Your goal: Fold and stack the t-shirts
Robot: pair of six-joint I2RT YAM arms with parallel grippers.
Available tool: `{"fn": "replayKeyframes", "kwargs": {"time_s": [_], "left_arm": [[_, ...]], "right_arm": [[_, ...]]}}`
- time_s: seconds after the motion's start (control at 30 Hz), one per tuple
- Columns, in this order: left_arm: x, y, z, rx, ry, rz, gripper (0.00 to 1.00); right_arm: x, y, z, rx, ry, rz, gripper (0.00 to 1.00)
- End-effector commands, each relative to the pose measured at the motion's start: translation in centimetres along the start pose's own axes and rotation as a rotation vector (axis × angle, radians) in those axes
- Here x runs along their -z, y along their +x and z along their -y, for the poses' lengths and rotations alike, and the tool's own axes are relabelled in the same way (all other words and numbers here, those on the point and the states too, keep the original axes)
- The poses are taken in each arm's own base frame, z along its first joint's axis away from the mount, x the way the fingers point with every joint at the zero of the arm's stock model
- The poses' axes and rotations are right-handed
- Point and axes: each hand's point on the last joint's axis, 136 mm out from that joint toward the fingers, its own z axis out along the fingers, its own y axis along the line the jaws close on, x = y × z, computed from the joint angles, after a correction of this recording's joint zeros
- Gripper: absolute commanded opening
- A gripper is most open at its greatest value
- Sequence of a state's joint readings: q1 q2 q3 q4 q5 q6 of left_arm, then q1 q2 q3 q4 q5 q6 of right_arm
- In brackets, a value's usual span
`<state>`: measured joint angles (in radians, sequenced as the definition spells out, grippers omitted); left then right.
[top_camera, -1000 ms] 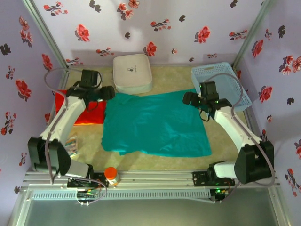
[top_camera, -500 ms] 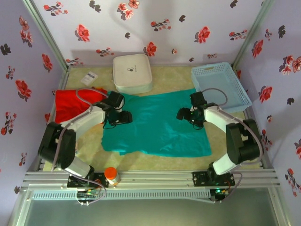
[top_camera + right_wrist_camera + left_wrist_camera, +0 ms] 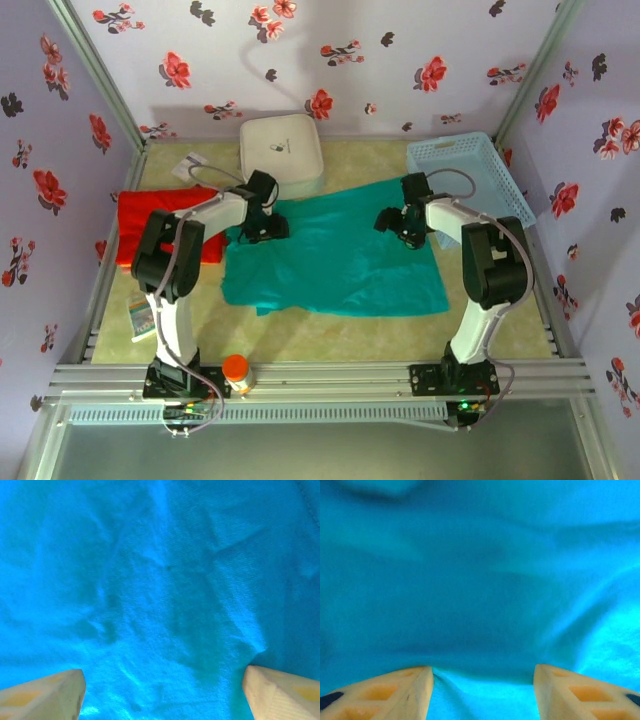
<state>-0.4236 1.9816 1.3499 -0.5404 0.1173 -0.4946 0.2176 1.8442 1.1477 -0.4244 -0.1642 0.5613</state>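
The teal-green t-shirt (image 3: 330, 255) lies spread flat in the middle of the table. The red t-shirt (image 3: 150, 222) lies folded at the left edge. My left gripper (image 3: 268, 228) is down on the teal shirt's far left part. Its fingers (image 3: 395, 692) stand apart with a low ridge of teal cloth (image 3: 480, 580) between them, my left gripper (image 3: 483, 690) open. My right gripper (image 3: 400, 228) is down on the shirt's far right part. It stands wide open (image 3: 163, 695) over flat, wrinkled teal cloth (image 3: 165, 590), which its fingertips (image 3: 45, 695) touch.
A white rounded box (image 3: 281, 155) stands behind the shirt. The light-blue basket (image 3: 480, 170) is at the back right. An orange-capped bottle (image 3: 236, 370) stands at the near edge. A paper card (image 3: 190, 165) and a small packet (image 3: 142, 318) lie at the left.
Both grippers left the shirt's far corners, moved inward and came down on the cloth. The left arm still covers part of the red shirt. The teal shirt's far edge has shifted.
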Motion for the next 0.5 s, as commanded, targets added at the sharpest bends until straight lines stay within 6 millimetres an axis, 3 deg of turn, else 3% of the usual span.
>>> {"fn": "replayKeyframes", "kwargs": {"time_s": [0.0, 0.13, 0.27, 0.37, 0.47], "left_arm": [[-0.7, -1.3, 0.0, -0.044, -0.012, -0.031, 0.54], [0.7, -3.6, 0.4, -0.064, -0.011, 0.015, 0.53], [5.0, -4.5, 0.7, -0.102, -0.005, 0.067, 0.53], [8.5, -2.9, 0.6, -0.115, 0.007, 0.093, 0.53], [11.4, 0.2, 0.1, -0.116, 0.031, 0.107, 0.52]], "right_arm": [[-1.0, -0.8, 1.1, -0.018, 0.039, -0.02, 0.83], [-0.5, -3.0, 0.5, 0.003, 0.032, 0.021, 0.83], [1.2, -3.7, -1.7, 0.034, -0.048, 0.056, 0.86], [3.0, -2.9, -3.0, 0.082, -0.09, 0.08, 0.89], [4.7, -1.4, -3.8, 0.113, -0.126, 0.092, 0.89]]}}
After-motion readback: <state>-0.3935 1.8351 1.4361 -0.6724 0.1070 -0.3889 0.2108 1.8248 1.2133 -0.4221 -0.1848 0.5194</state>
